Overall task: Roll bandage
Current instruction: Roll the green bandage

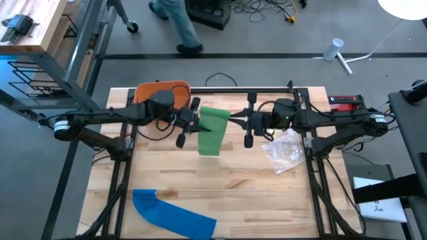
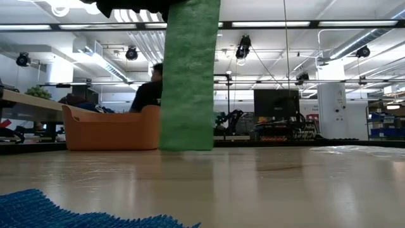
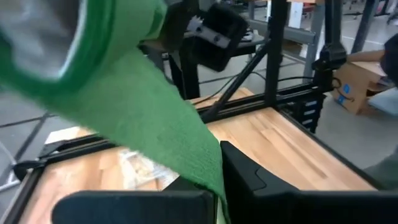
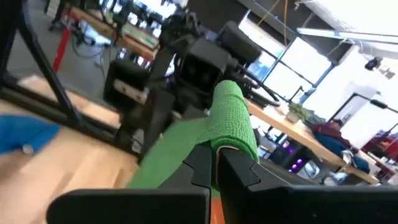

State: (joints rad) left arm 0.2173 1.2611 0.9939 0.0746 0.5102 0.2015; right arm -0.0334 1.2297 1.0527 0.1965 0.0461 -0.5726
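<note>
Green fabric bandage strip (image 1: 213, 131) is held up over the table's middle, between both arms, its loose end hanging down above the wooden tabletop (image 1: 253, 187). I see the left gripper (image 1: 193, 123) clamped on its left edge and the right gripper (image 1: 235, 123) clamped on its rolled top end. Blue bandage strip (image 1: 172, 215) lies flat at the near edge. Orange plastic bin (image 1: 162, 91) sits at the far-left corner, crumpled clear plastic bag (image 1: 283, 151) to the right.

Your two arms reach in from nine and three o'clock and meet just past the table's centre, towards twelve. Your left gripper (image 1: 198, 123) is clamped shut on the green bandage (image 1: 212, 131); your right gripper (image 1: 235, 121) pinches it shut from the opposite side.
</note>
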